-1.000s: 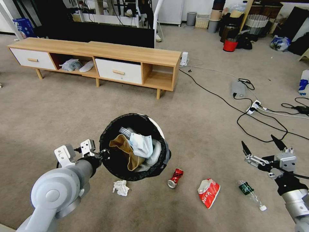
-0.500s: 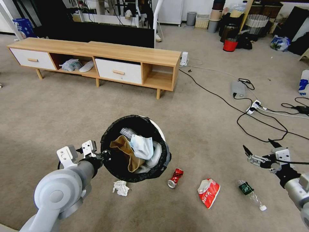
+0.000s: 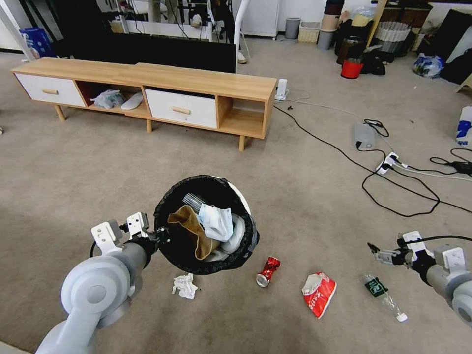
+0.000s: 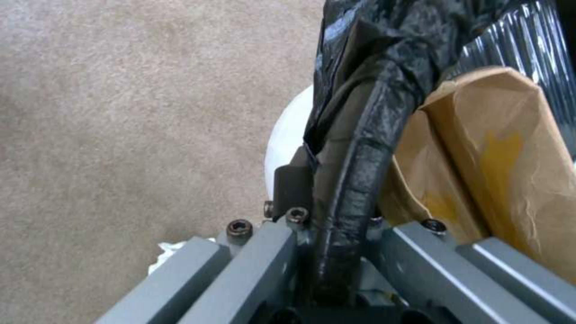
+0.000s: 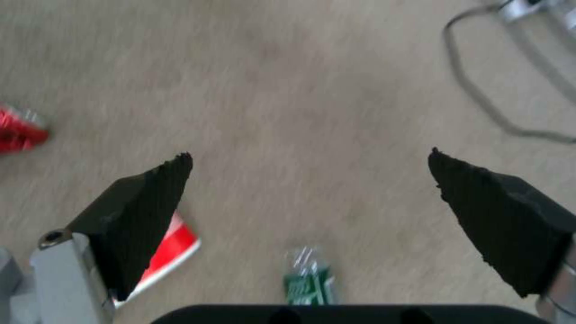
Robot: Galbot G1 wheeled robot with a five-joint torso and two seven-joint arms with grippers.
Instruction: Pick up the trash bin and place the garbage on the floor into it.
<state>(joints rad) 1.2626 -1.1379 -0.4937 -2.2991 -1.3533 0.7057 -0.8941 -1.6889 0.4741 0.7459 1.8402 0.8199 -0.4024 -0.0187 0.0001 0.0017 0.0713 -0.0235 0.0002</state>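
Observation:
The trash bin point(image 3: 244, 196), white with a black bag over its rim, hangs tilted above the carpet, and my left gripper point(image 3: 160, 236) is shut on the left side of the rim point(image 4: 354, 180). A brown paper bag point(image 4: 492, 157), a pale blue face mask and some plastic lie inside it. Garbage lies on the floor: a tissue point(image 3: 184, 286), a crushed red can point(image 3: 268, 272), a red-white wrapper point(image 3: 319, 293) and a green-labelled bottle point(image 3: 383, 295). My right gripper point(image 3: 381, 251) is open, low over the carpet just beyond the bottle point(image 5: 309, 281). The wrapper point(image 5: 171, 249) shows beside one finger point(image 5: 150, 198).
A long wooden TV stand point(image 3: 147, 83) with white drawers stands behind the bin. Black cables point(image 3: 393, 182), a power strip point(image 3: 388, 162) and an adapter trail over the carpet at the right. A red bucket point(image 3: 351, 69) and clutter sit at the far wall.
My right gripper has come down and toward me, closer to the floor by the bottle. The left arm holds the bin in nearly the same place.

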